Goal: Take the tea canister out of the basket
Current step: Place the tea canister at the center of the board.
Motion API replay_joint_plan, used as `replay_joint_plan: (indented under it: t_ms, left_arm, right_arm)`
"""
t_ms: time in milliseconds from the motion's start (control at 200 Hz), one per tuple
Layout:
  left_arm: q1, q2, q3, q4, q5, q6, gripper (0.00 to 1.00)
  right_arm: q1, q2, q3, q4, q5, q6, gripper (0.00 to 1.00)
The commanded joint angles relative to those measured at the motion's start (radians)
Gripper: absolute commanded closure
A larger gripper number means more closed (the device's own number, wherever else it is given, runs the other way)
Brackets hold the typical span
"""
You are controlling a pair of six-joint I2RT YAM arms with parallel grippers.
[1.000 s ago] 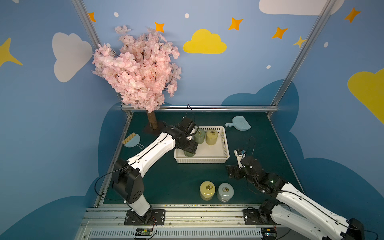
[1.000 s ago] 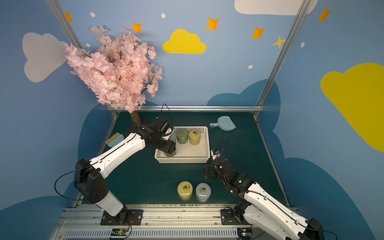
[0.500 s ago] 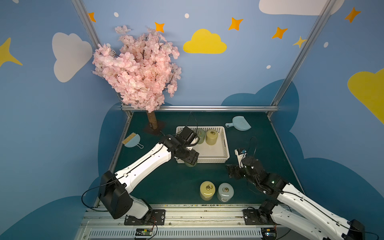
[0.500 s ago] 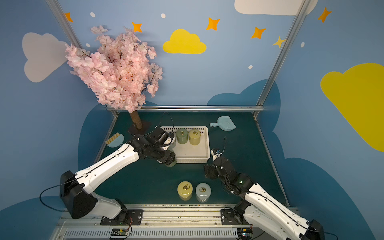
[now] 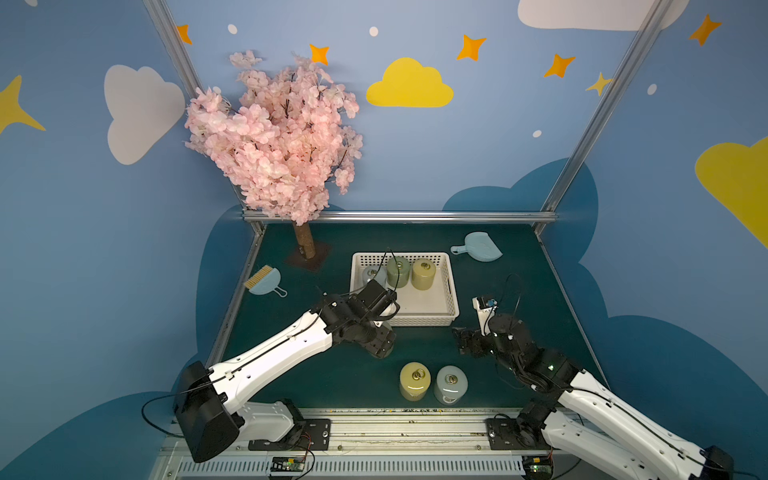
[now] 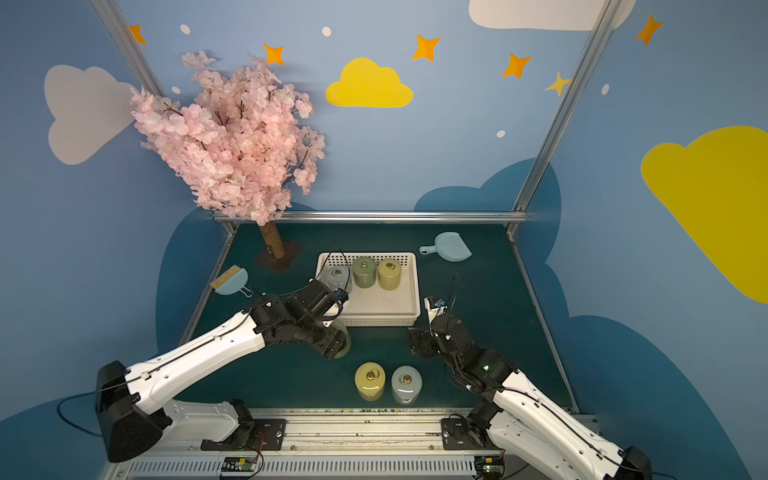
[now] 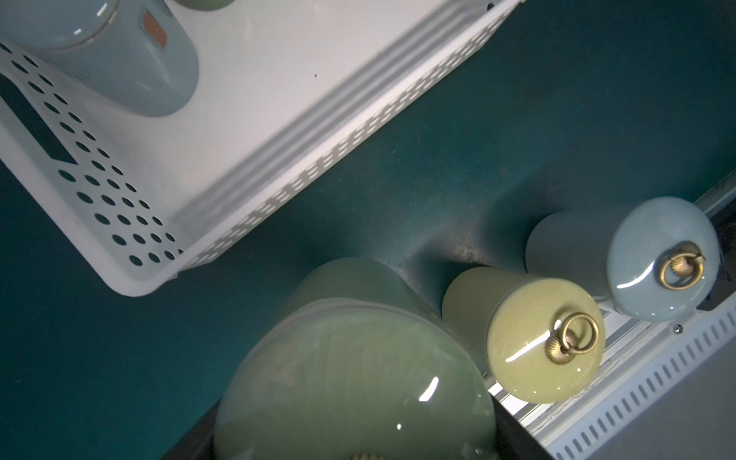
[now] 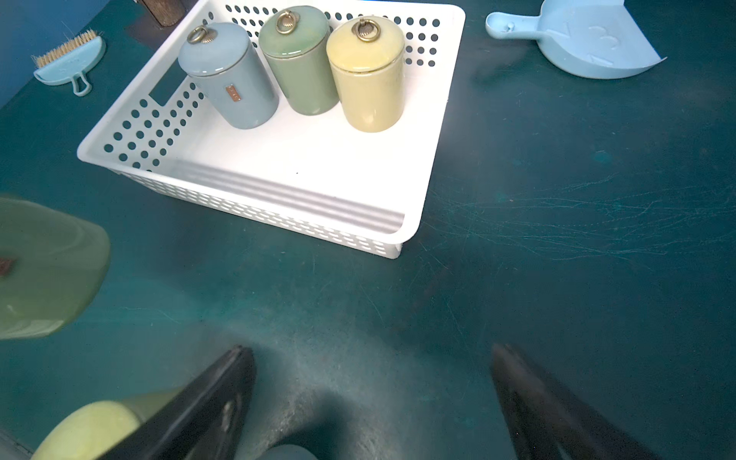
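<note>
Now that the left gripper (image 5: 380,345) has swung back over the mat (image 5: 498,270), it is pinching the green tea canister (image 7: 350,358) by its top, directly below it. The basket (image 5: 419,321) is lying just beyond it, so only set-down is remaining. The right gripper (image 8: 372,354) is waiting wide open, empty.

Table (image 5: 519,274): basket (image 5: 419,320), yellow canister (image 5: 414,380), blue canister (image 5: 450,383), brush (image 5: 262,281), dustpan (image 5: 480,247).

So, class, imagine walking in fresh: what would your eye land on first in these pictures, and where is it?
The pink blossom tree at the far left corner of the table dominates. Next comes the white basket mid-table, a row of canisters along its far wall. Just outside its near left corner, the left pincer grips a green canister.
</note>
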Motion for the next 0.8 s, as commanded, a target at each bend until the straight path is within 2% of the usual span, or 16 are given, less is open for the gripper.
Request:
replay_joint_plan:
  t_ms: [0,405,796]
  left_arm:
    - [-0.023,-0.052,-0.017,0.046,0.004,-0.023,0.49]
    - [-0.18,-0.144,-0.144,0.07,-0.06,-0.116,0.5]
    - [-0.292,-0.187,-0.241,0.082,-0.104,-0.207,0.51]
  right_arm:
    - [-0.003,-0.009,-0.001,0.021,0.02,0.01,0.02]
    - [-0.004,-0.008,0.0,0.021,0.024,0.02,0.02]
    - [-0.003,-0.025,-0.002,0.006,0.035,0.027,0.02]
